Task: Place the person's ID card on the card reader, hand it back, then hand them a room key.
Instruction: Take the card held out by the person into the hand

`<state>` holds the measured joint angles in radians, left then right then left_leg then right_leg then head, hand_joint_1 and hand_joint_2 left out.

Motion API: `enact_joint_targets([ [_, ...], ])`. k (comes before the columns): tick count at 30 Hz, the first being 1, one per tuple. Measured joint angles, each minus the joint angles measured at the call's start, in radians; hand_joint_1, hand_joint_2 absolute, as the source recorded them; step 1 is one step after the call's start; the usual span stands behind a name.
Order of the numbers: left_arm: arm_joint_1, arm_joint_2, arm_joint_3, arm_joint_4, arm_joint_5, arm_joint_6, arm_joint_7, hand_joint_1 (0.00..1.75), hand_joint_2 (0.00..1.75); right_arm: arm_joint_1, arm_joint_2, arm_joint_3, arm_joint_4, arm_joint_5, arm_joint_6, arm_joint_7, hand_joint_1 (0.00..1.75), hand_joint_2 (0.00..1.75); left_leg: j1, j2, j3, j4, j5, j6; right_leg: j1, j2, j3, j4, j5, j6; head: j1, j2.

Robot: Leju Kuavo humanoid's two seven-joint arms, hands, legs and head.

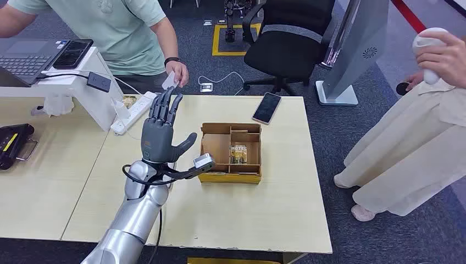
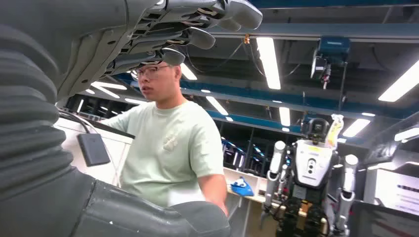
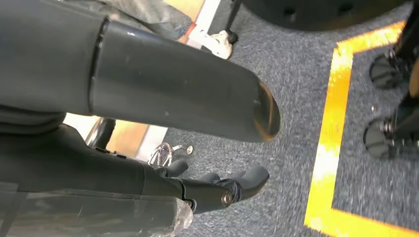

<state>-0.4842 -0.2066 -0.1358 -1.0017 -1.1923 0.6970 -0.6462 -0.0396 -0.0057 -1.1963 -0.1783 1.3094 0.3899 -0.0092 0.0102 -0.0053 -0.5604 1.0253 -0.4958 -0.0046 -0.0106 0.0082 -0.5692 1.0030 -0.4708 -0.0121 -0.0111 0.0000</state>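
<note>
Silver left arm rises from the bottom of the frame, its left hand (image 1: 160, 130) released, fingers spread upward, holding nothing. Just above its fingertips, a person's hand (image 1: 177, 73) holds the white card (image 1: 170, 80). Right of center sits a cardboard box (image 1: 231, 176). Hanging over grey carpet, the right hand (image 3: 217, 190) grasps nothing, fingers loosely curled.

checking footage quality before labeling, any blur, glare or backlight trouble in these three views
Head view: even light, sharp on the left hand, the card in the person's hand and the cardboard box. Left wrist view: bright ceiling lights glare, the left hand near the lens is dark and soft. Right wrist view: the right hand is dim, the carpet blurred.
</note>
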Motion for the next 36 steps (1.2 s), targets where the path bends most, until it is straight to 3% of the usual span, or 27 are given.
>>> enact_joint_targets([
  [22, -0.032, -0.009, -0.018, 0.061, 0.019, 0.0, -0.014, 0.0, 1.75, 0.005, -0.02, -0.024, 0.007, 0.013, 0.008, 0.001, 0.0, 0.0, 0.0, 0.0, 0.0, 0.0, 0.0, 0.0, 0.0, 0.0, 0.0, 0.0, 0.0, 0.0, 0.0, 0.0],
  [31, -0.125, -0.067, -0.088, 0.165, 0.056, 0.0, -0.013, 0.0, 1.75, -0.031, -0.027, 0.008, 0.007, 0.075, 0.029, 0.027, 0.0, 0.0, 0.0, 0.0, -0.001, 0.001, 0.0, 0.0, 0.0, 0.0, 0.0, 0.0, 0.001, 0.001, 0.0, 0.0],
  [36, -0.147, -0.077, -0.113, 0.197, 0.07, 0.0, -0.011, 0.0, 1.75, -0.039, -0.027, 0.018, 0.007, 0.08, 0.033, 0.025, 0.0, 0.0, 0.0, 0.0, -0.001, 0.001, 0.0, 0.0, 0.0, 0.0, 0.0, 0.0, 0.001, 0.001, 0.0, 0.0],
])
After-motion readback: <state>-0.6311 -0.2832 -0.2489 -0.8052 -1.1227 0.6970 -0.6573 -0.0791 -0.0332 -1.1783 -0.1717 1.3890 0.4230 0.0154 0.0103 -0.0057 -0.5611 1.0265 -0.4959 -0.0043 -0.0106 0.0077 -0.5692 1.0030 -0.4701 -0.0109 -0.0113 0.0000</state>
